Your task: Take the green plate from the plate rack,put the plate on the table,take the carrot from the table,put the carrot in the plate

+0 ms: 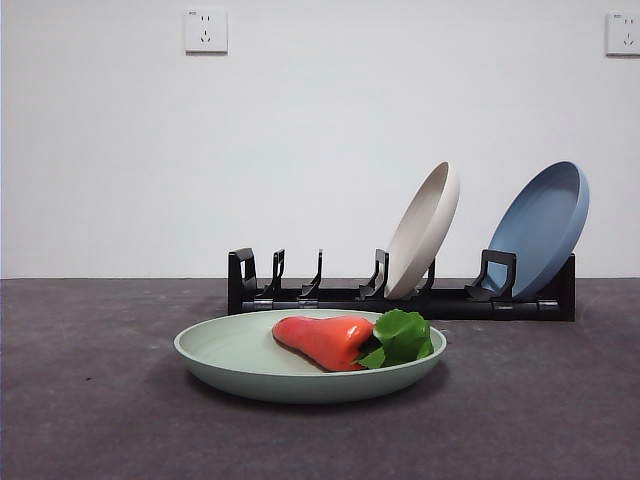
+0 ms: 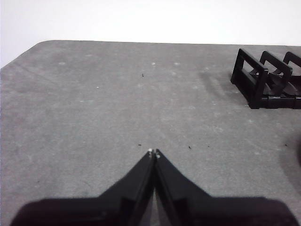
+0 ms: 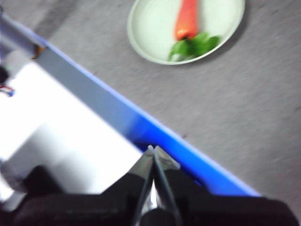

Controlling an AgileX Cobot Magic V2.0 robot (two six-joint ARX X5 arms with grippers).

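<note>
Already the carrot [image 1: 325,340] lay lengthwise in the green plate [image 1: 230,365], well clear of both closed, empty grippers, the right gripper [image 3: 153,149] nearer.

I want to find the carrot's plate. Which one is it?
Find the black plate rack at the back of the table. In front of it lies the green plate, flat, holding the carrot. The beige plate and blue plate lean in the rack.

- The green plate [image 3: 160,28] is being cropped by the right wrist view's edge, slightly blurred.
- The plate rack [image 2: 268,77] is running off the left wrist view's edge.
</note>
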